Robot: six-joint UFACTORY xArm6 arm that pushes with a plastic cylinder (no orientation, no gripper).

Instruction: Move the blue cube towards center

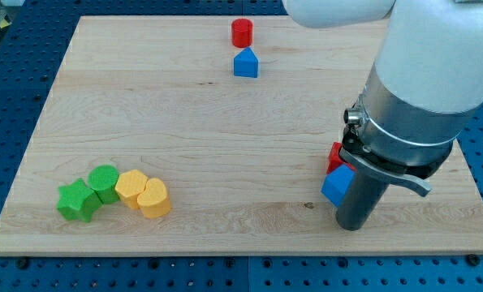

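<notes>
Touching the blue cube (337,186), my tip (352,227) sits just right of it. Counted on the wooden board (192,122): two blue, two red, two green, two yellow blocks.

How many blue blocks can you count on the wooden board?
2. A blue house-shaped block sits near the view's top, just below a red cylinder; a blue cube sits at the right, against the arm. More may be hidden behind it.

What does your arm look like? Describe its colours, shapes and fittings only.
A thick white rounded casing narrows to a grey metal collar with a small bolt and a black clamp ring, then a dark grey cylinder. My tip is visible; no cables or markings show.
</notes>
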